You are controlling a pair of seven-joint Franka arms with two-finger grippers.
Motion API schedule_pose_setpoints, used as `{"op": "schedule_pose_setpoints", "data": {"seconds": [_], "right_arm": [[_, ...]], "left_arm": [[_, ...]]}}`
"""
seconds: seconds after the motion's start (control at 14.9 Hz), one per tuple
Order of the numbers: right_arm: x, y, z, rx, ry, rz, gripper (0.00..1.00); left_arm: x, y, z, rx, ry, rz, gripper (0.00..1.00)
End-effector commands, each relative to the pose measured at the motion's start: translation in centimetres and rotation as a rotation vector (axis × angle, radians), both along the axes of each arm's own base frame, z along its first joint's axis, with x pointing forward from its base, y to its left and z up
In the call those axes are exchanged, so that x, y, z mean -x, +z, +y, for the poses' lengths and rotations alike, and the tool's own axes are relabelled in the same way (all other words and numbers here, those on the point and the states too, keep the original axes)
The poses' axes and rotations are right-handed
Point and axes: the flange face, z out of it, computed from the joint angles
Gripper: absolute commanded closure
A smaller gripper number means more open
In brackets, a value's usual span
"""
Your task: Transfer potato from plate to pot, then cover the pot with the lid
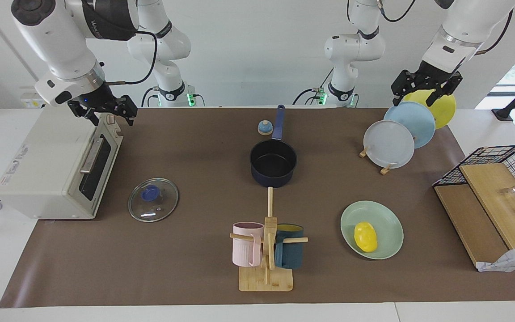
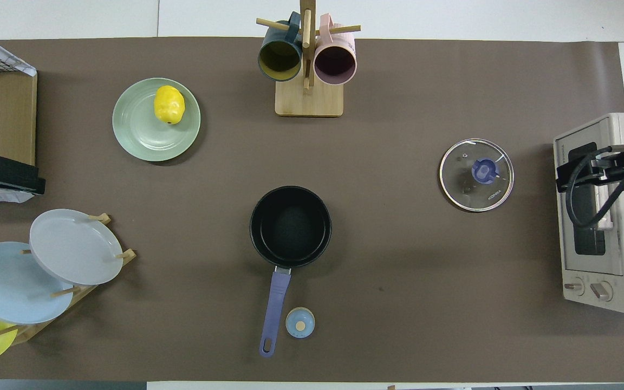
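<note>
Not started: both hands wide open, empty; next, left hand [image 1: 424, 91] drops onto potato [image 1: 365, 236], at 10 o'clock from pot [image 1: 273, 163].

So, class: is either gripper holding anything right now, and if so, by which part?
Nothing is held. The left gripper hangs open over the plate rack, the right gripper open over the toaster oven.

desk [image 1: 204, 277] with brown mat [image 1: 150, 268]: carries pot [image 1: 273, 163], lid [image 1: 153, 199], plate [image 1: 385, 223], mug stand [image 1: 265, 279], plate rack [image 1: 387, 169], toaster oven [image 1: 56, 174], small dome [image 1: 264, 128].
</note>
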Motion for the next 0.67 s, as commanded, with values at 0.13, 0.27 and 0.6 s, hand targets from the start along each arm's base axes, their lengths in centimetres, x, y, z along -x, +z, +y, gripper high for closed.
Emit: {"op": "schedule_pose_setpoints", "data": {"seconds": [0.13, 0.27, 0.6], "right_arm": [[0.07, 0.38, 0.06, -0.015, -0.019, -0.006, 0.00], [0.08, 0.38, -0.02, -0.015, -0.020, -0.006, 0.00], [0.08, 0.38, -0.02, -0.015, -0.020, -0.006, 0.00]], "left_arm": [[0.86, -0.01, -0.04, 0.003, -0.003, -0.012, 0.00], [0.80, 0.03, 0.04, 0.003, 0.001, -0.017, 0.00], [0.06, -0.37, -0.09, 0.006, -0.002, -0.054, 0.00]]}}
